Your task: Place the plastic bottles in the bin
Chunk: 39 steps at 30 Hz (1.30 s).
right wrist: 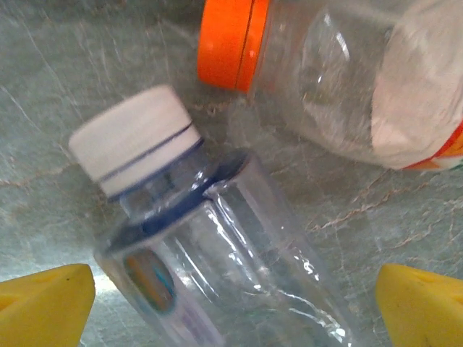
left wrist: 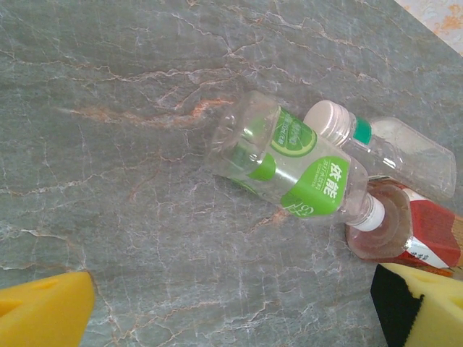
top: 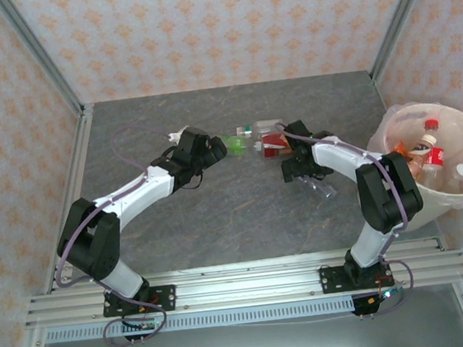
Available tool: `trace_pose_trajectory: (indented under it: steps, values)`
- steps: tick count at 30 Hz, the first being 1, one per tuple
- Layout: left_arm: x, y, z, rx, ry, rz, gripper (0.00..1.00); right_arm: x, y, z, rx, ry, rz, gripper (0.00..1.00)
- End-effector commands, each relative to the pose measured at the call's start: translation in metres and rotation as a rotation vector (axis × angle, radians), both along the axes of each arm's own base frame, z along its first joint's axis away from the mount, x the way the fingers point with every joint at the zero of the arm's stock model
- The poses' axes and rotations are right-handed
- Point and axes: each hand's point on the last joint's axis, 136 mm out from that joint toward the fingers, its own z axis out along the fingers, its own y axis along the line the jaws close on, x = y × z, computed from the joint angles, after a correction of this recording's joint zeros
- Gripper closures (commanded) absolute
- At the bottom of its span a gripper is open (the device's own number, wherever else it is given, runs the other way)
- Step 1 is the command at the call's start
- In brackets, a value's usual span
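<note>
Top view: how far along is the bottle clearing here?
Done: several bottles lie in the bin, a red-capped bottle among them. In hand: nothing; both grippers are open, the left gripper over the green-label bottle, the right gripper over a white-capped clear bottle. Left: those two, plus the red-label bottle and a teal-banded clear bottle beside the green one, all on the table.

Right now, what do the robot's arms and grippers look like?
Both the left arm and right arm have white links, black joints and a purple cable alongside. The left gripper and right gripper have yellow fingertips.
</note>
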Motion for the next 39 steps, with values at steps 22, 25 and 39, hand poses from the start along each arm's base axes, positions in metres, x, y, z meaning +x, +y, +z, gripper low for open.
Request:
trace_pose_trajectory:
  steps: [22,25,39]
  values:
    - [-0.002,0.012,0.000,0.009,0.000,0.053,0.00,-0.012,0.008,-0.035,0.013,0.109,-0.061,0.20]
    - [-0.002,0.012,0.000,0.010,0.001,0.049,0.00,-0.008,0.010,-0.037,0.018,0.095,-0.078,0.28]
    - [0.000,0.009,0.006,-0.001,-0.028,0.030,0.00,-0.001,0.022,0.008,0.115,-0.043,0.000,0.55]
